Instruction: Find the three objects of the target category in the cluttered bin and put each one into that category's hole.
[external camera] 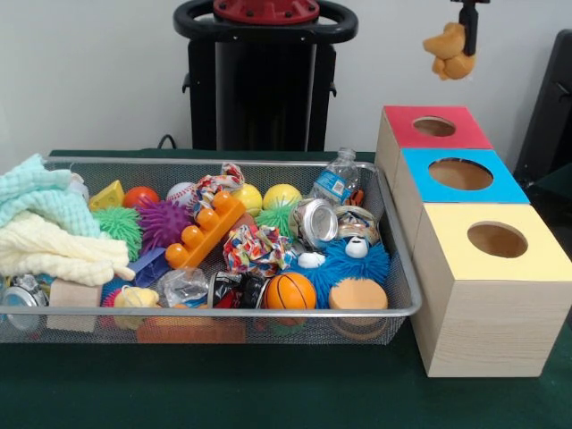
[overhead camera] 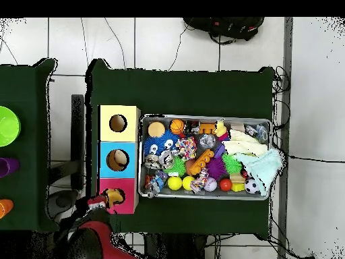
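Duck [external camera: 447, 54] hangs gripped in pincer [external camera: 466, 37] above hole [external camera: 434, 126].

Orange basketball [external camera: 290, 290] beside blue furry toy [external camera: 350, 264]

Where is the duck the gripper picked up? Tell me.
In the front view the duck hangs from the gripper at top right, above the red-topped box's hole, clear of the bin.

3 boxes [external camera: 465, 223], 1 mesh bin [external camera: 223, 313], 2 yellow balls [external camera: 281, 195], 2 ducks [external camera: 450, 52] visible.
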`<state>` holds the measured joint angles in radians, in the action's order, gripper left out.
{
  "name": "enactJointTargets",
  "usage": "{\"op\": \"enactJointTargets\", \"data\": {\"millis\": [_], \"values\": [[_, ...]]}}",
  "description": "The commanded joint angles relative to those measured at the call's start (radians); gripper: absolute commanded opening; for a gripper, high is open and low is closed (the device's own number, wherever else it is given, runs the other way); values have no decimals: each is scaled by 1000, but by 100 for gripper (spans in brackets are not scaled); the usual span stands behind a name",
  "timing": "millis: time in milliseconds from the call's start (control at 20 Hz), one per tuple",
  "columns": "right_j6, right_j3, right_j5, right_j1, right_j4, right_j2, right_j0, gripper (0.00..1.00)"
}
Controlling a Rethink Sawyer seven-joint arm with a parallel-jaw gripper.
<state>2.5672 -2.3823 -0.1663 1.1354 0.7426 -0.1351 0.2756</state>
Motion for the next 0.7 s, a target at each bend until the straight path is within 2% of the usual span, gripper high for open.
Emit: {"op": "enactJointTargets", "data": {"millis": [50,200,700], "values": [[173,-150,115,14,11,237,-129,0],[214,-156,153,-7,-26,288,-164,0],[236,-145,184,-46,-40,306,-169,0]]}}
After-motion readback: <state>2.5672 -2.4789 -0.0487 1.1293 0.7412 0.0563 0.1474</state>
